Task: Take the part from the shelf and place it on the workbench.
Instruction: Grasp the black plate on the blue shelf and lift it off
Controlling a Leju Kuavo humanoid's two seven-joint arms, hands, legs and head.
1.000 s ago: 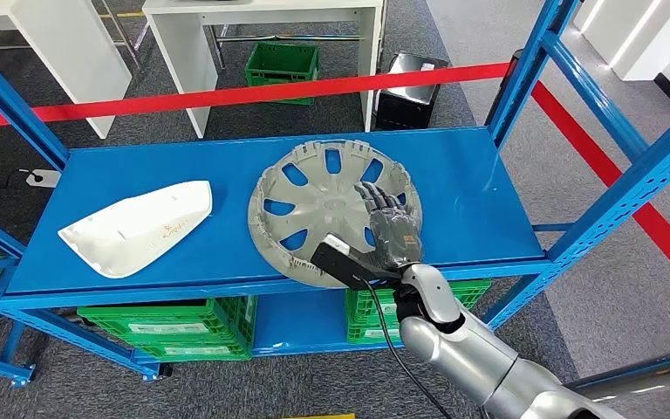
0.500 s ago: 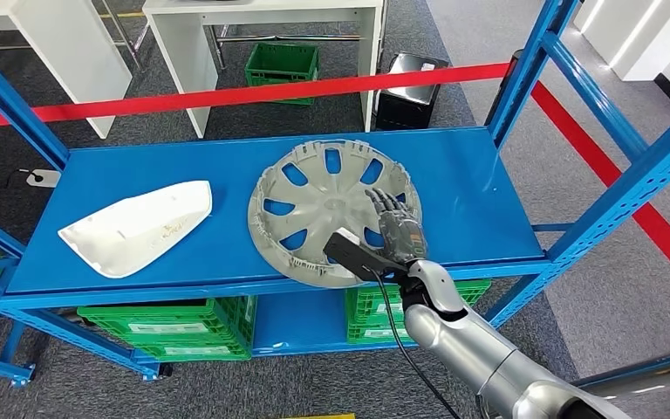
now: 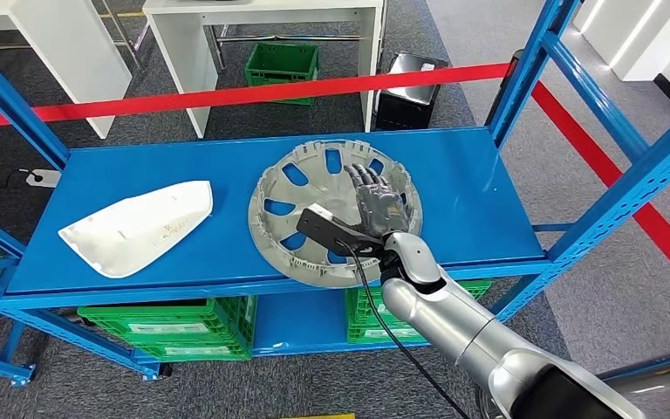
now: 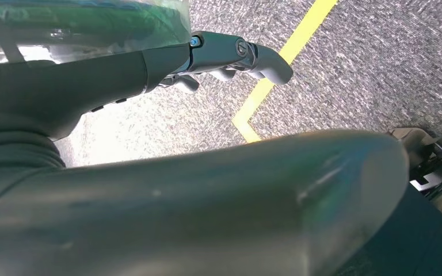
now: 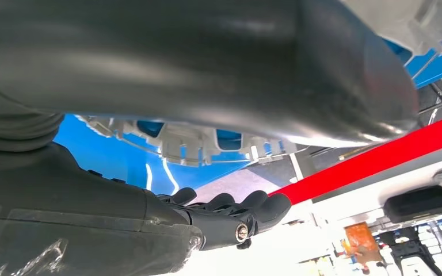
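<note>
Right now the reaching step is in hand: the right hand (image 3: 379, 206) lies flat over the right side of the grey wheel cover (image 3: 314, 214), fingers stretched and apart, holding nothing; I cannot tell whether they touch the cover's face. That cover sits on the blue shelf (image 3: 471, 188), toward its near edge, well apart from the white panel (image 3: 138, 227) lying to the left. Seen from the right wrist, the fingers (image 5: 230, 215) stretch forward with the cover's clipped rim beyond them. Down by the floor, the left hand (image 4: 218, 54) hangs with fingers stretched out and nothing in them. Next, I judge, the fingers must hook through a spoke opening or over the rim before lifting.
</note>
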